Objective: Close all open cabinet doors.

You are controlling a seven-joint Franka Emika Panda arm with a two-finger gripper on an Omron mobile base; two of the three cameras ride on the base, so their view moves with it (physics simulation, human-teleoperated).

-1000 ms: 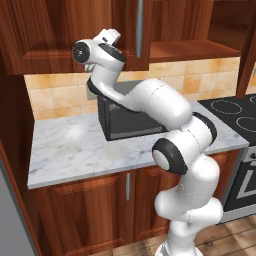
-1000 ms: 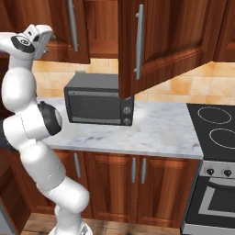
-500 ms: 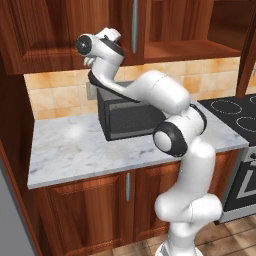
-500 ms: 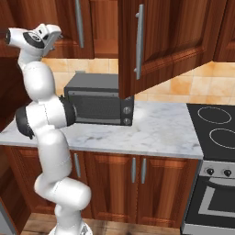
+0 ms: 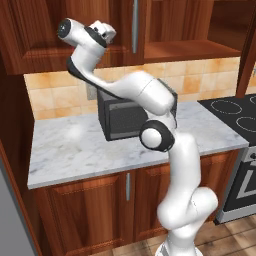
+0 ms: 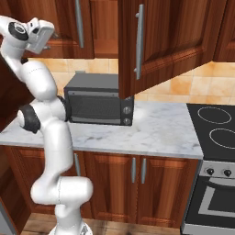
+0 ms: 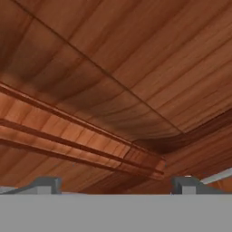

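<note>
- Claw (image 7: pixel 115 185): fingertips (image 7: pixel 45 185) sit wide apart at the bottom of the hand view, nothing between them. Released, holding nothing.
- Claw faces reddish-brown wood at close range: a raised panel edge runs diagonally across the hand view. Cannot tell if the tips touch the wood.
- Base views: hand (image 5: pixel 100 34) is raised high, above and left of the microwave (image 5: pixel 132 112), right in front of the closed upper cabinet door (image 5: pixel 65 30) with its long silver handle (image 5: pixel 135 25).
- Right base view: hand (image 6: pixel 39 34) sits at the lower part of that same door (image 6: pixel 69 23), above and left of the microwave (image 6: pixel 98 105).
- Open cabinet door (image 6: pixel 170 39): swung out toward the camera, above and right of the microwave, its lower corner overlapping the microwave's right end in this view. Vertical bar handle (image 6: pixel 138 41) is near its left edge.
- Open shelf (image 5: pixel 192 50) is exposed above and right of the microwave, well away from the claw.
- Microwave stands on the marble counter (image 6: pixel 160 131); stove (image 6: pixel 215 137) is right of it.
</note>
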